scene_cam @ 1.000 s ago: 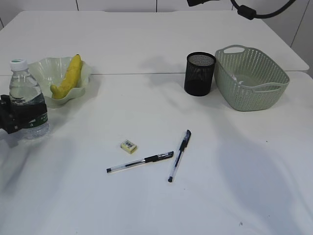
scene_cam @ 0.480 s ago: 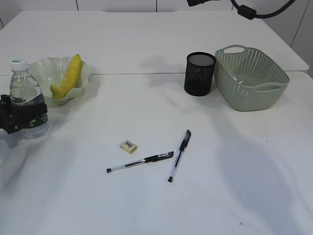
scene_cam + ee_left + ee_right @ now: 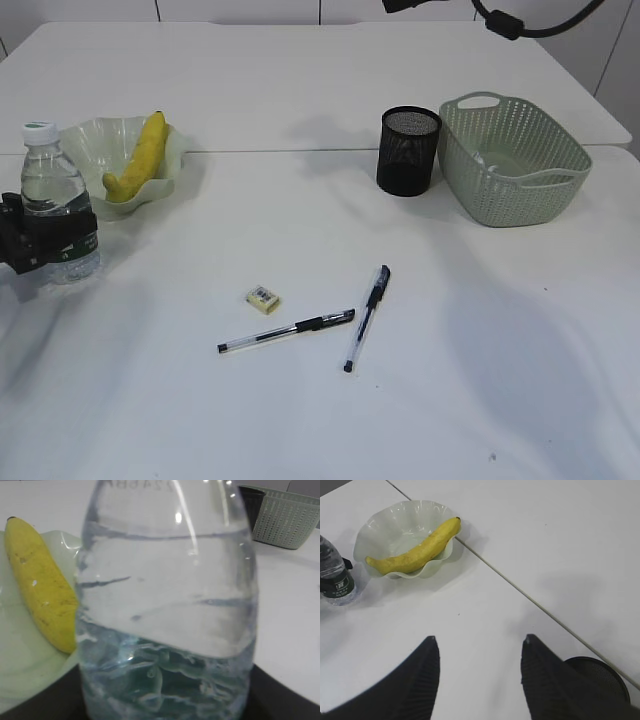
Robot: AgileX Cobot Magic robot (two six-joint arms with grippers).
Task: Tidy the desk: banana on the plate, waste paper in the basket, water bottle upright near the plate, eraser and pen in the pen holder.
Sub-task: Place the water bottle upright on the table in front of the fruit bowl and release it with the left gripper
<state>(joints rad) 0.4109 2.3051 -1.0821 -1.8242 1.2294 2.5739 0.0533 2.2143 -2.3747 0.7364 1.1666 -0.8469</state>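
The left gripper (image 3: 30, 245) sits low at nine o'clock; the right gripper (image 3: 477, 670) hangs high, jaws apart.

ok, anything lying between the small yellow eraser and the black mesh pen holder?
Nothing: in the exterior view, bare white table runs from the small yellow eraser to the black mesh pen holder.

Yellow banana (image 3: 138, 157) in a pale green plate (image 3: 95, 135); clear water bottle (image 3: 55, 205) with white cap, dark green label; black mesh pen holder (image 3: 408, 150); sage-green lattice basket (image 3: 512, 160); yellow eraser (image 3: 263, 299); white bench (image 3: 300, 420).
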